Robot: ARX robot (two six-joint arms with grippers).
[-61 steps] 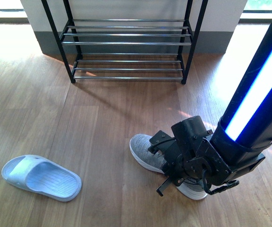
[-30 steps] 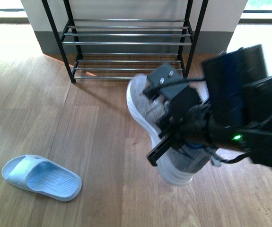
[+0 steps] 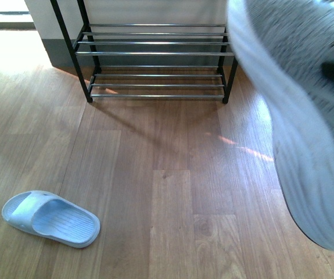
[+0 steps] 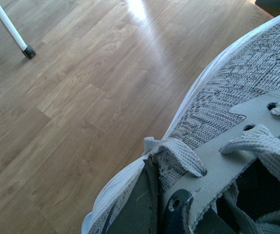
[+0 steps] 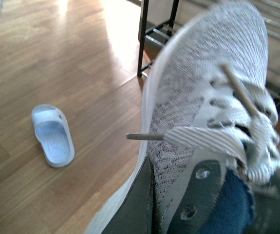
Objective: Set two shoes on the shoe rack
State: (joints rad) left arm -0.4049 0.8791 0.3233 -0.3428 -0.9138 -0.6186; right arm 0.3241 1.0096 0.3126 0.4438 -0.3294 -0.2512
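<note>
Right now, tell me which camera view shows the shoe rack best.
Front view: the shoe rack shows its black frames and chrome bars, though the lifted sneaker hides part. The right wrist view shows only parts of the frames and blurred bars; the left wrist view, none.

Floor point(image 3: 155, 174): mid-brown wood-look planks, running away from the front camera. Far wall point(image 3: 155, 10) is pale, with dark grey skirting point(image 3: 59, 55) along its foot. Shoe rack point(image 3: 155, 53) stands against that wall, with black side frames, chrome bars, and feet on the planks. Window edge point(image 3: 4, 13) is at upper left, and hard daylight bleaches the floor beneath it. Thin bright streak point(image 3: 242, 148) lies right of centre. Left wrist view: white leg with a black foot point(image 4: 14, 33), and a glare patch point(image 4: 137, 7) on the boards.
</note>
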